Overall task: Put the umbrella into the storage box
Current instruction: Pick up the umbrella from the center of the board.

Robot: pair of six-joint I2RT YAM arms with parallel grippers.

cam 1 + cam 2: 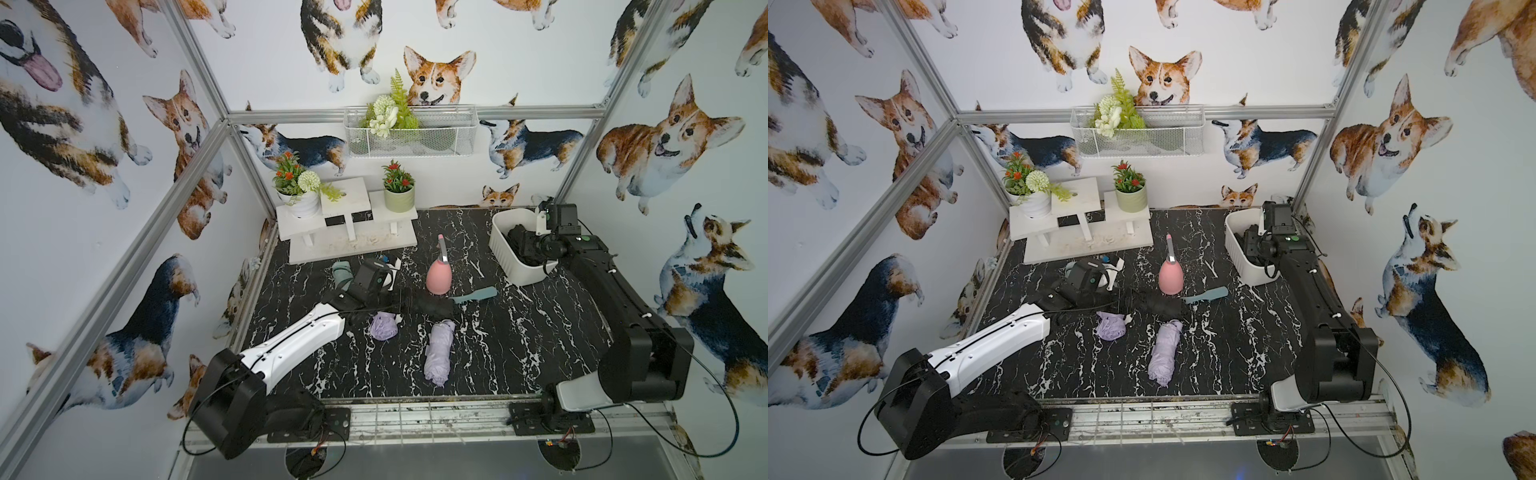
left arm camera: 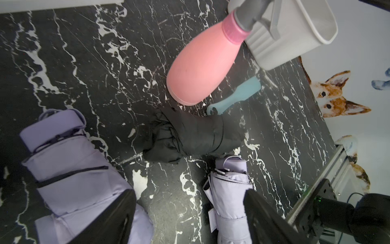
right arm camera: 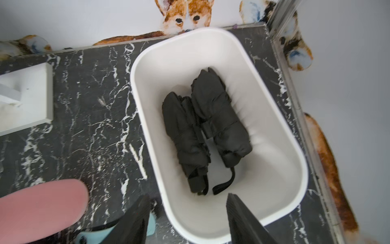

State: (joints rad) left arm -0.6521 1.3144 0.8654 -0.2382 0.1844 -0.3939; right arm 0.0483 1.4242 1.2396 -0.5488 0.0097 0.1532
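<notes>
— Left pincer (image 2: 187,196) sits closest, in its own wrist view: two dark fingers rise from the frame's edge, spread wide, nothing between them. Released.
— What do they block?
— Parts of a lilac umbrella (image 2: 69,169) and a second lilac umbrella (image 2: 230,186), one behind each finger; the frame cuts both off. Beyond the gap the loose black umbrella (image 2: 196,135) lies on the surface (image 2: 84,74), just beside a pink spray bottle (image 2: 202,63) and a teal brush (image 2: 236,95).
— Top views?
— Black cloth on black marble, hard to pick out; one end goes under the left wrist.
— And the other arm?
— Right pincer (image 3: 187,198): fingers apart, empty, straddling the rim at one end of the storage box (image 3: 259,109). Inside, a stowed umbrella (image 3: 185,137) and a second stowed umbrella (image 3: 221,120), both black, lie side by side on the floor. In both top views the right wrist hides that pincer and most of the box's inside.
</notes>
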